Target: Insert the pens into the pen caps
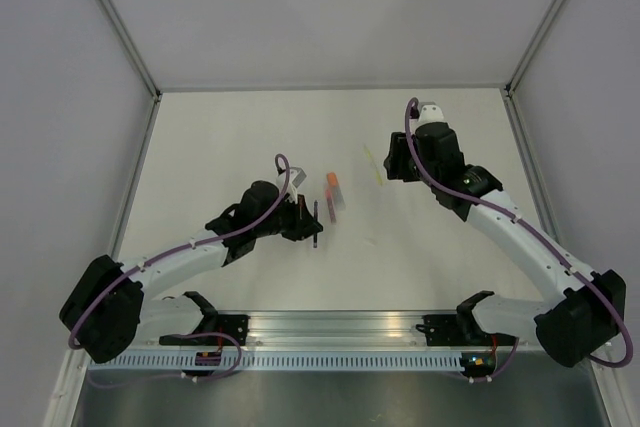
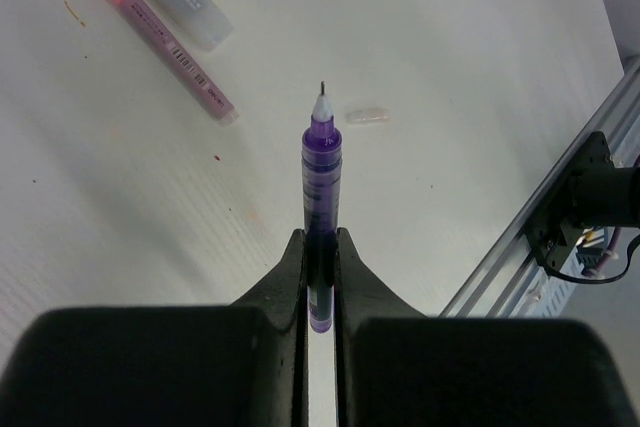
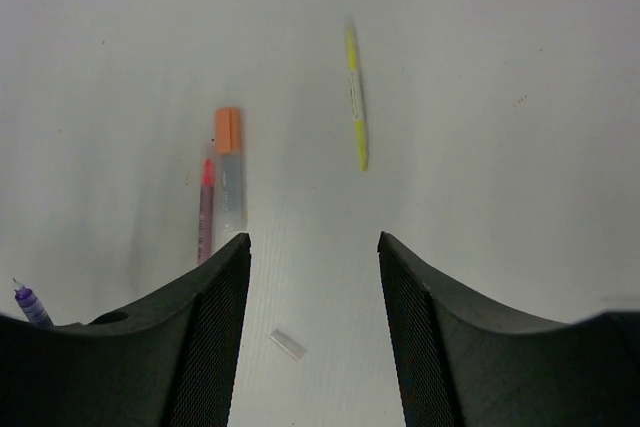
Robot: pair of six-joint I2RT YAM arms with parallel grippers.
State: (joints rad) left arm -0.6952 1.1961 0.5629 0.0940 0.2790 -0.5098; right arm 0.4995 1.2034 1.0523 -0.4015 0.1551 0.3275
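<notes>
Left gripper point(image 2: 320, 239) clamps the purple pen point(image 2: 321, 172); right gripper point(image 3: 313, 252) stands open and empty.
The pen is pinched near its rear end, so its fine needle tip sticks out free, probably to meet the small clear cap point(image 2: 366, 115) lying on the matte white table point(image 2: 450, 37) just beyond. The slim yellow pen point(image 3: 355, 97) lies flat ahead of the open fingers, apart from the stubby orange cap point(image 3: 228, 131).
</notes>
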